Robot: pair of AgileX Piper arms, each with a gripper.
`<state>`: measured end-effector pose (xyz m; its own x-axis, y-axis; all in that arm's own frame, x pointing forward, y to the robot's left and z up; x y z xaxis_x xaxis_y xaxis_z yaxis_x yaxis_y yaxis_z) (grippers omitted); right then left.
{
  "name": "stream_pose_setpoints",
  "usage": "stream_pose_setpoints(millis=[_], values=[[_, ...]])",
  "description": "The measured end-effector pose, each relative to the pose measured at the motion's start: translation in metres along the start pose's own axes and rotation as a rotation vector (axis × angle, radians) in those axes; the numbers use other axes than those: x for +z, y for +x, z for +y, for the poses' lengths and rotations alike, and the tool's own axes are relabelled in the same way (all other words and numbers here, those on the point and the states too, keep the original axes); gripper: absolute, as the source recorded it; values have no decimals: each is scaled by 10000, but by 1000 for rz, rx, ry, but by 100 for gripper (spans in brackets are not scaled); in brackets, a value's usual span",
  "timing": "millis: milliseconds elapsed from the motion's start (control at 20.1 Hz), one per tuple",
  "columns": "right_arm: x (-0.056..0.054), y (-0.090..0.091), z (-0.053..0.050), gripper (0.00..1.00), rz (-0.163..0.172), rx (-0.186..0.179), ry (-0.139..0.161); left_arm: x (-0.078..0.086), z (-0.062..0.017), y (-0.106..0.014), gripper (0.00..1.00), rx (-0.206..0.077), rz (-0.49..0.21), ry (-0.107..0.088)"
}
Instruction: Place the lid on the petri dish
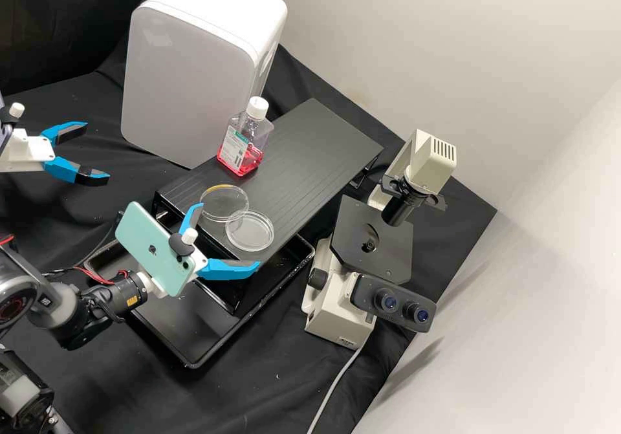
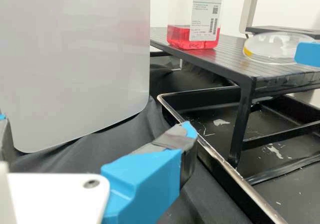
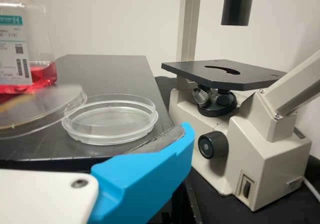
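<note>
The open right tool point(image 1: 213, 243) was the nearer one, with the lid point(image 1: 250, 229) just ahead, beside the petri dish point(image 1: 224, 202).

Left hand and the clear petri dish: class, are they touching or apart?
Apart. The high view shows the left hand beside the white box, with black cloth and part of the platform between it and the clear petri dish.

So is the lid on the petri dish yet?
Off: the yellow-rimmed round piece and the clear one lie side by side on the black platform.
</note>
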<state>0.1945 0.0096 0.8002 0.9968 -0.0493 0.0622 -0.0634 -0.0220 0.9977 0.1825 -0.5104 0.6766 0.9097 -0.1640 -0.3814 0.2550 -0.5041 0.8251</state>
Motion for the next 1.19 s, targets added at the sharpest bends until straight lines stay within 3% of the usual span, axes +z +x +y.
stream_pose_setpoints(millis=[149,299,398,1194], values=[[44,42,12,100,12,-25,60,1,0,-1,100,0,1,0],[60,57,39,100,6,-14,93,14,-21,-2,100,-8,-5,12],[60,57,39,100,6,-14,92,17,-27,-2,100,-10,-6,20],[74,135,-16,100,17,-42,82,17,-27,-2,100,-10,-6,20]])
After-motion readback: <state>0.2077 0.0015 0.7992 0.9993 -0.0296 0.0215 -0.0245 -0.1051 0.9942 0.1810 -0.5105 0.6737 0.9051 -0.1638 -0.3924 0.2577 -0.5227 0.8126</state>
